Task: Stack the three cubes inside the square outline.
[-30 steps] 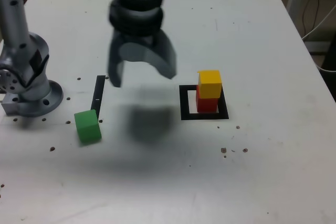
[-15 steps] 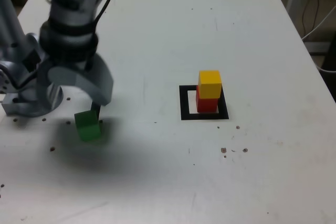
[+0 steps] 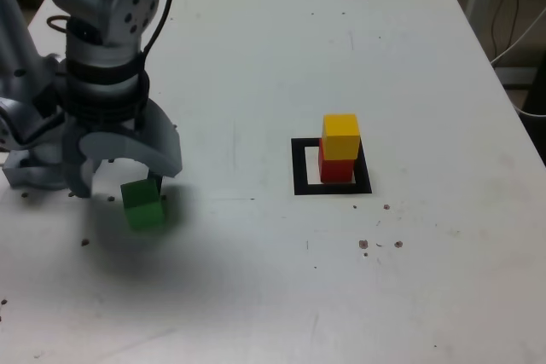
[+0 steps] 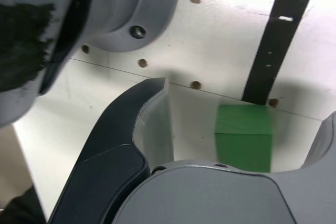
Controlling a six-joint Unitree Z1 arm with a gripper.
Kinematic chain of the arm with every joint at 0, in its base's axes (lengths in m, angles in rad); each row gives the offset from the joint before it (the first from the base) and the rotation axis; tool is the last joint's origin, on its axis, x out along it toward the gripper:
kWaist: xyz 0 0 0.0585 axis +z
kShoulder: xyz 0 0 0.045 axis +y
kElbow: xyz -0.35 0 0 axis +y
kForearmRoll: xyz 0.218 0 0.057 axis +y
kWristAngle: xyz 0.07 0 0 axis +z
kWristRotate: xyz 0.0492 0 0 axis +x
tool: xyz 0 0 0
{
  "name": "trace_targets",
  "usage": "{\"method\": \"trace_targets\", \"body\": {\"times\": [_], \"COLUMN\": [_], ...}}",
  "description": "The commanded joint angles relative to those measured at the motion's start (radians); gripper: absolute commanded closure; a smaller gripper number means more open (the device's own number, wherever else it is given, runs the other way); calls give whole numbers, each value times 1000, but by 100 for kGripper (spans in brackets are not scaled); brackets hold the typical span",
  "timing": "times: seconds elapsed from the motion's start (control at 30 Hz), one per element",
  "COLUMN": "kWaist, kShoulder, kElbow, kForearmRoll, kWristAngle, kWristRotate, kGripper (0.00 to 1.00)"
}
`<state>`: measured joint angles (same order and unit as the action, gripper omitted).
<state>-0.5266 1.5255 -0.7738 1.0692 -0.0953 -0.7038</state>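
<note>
Gripper (image 3: 122,183): we see its jaws spread wide, apparently straddling the green cube (image 3: 142,204)
Stack: yellow cube (image 3: 341,136) sits on red cube (image 3: 336,167), inside the square outline (image 3: 301,168)

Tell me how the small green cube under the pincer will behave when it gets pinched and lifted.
The small matte green cube looks solid with flat faces, so it probably stays rigid and won't roll. Its matte sides likely grip well. The open pincer straddles it, but it sits nearer one finger in the wrist view, so it may slide or twist slightly on the white table as the jaws close.
</note>
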Motion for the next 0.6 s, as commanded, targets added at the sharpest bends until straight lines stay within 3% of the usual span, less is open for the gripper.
{"method": "trace_targets", "body": {"times": [0.0, 0.57], "kWaist": [0, -75], "kShoulder": [11, 64], "kElbow": [6, -2], "kForearmRoll": [-21, -132], "kWristAngle": [2, -96], "kWristRotate": [-10, 7], "kGripper": [1, 14]}}
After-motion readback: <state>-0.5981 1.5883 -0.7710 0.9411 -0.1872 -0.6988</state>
